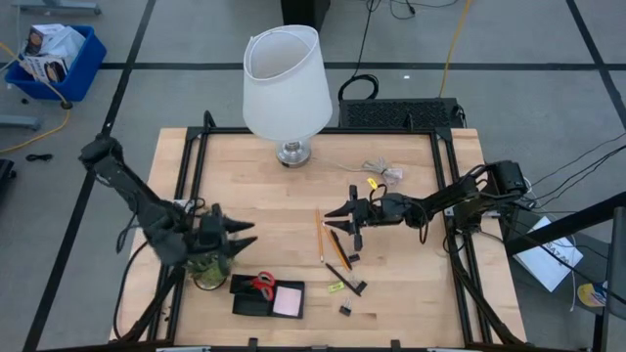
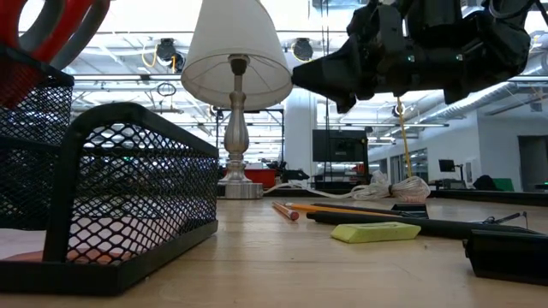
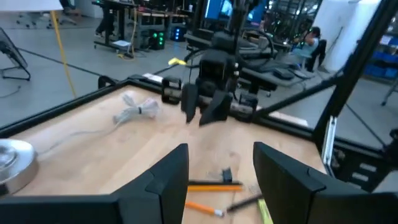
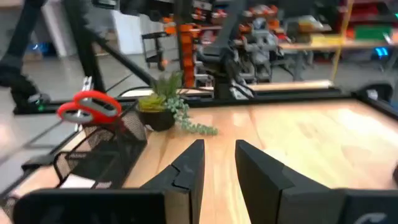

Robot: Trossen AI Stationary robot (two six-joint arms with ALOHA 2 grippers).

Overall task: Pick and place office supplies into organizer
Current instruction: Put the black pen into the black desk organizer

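Nearest the low camera: black mesh organizer [image 2: 103,205], scissors [image 1: 262,285] standing in it and a pink sticky-note pad [image 1: 288,301] in the next compartment.
Loose supplies: orange pencil [image 1: 320,238] and dark pen [image 1: 338,250] lying side by side, long axes running roughly front to back; binder clips [image 1: 345,310] and a yellow eraser [image 2: 375,232] nearer the front edge.
Right gripper [image 1: 347,217]: hovering well above the pencils' far ends, fingers slightly parted, holding nothing.
Left gripper [image 1: 245,235]: over the potted plant [image 1: 208,270] beside the organizer, fingers apart, empty.
Nearer arm: right; I'd guess it needs to drop and tilt its fingers down.
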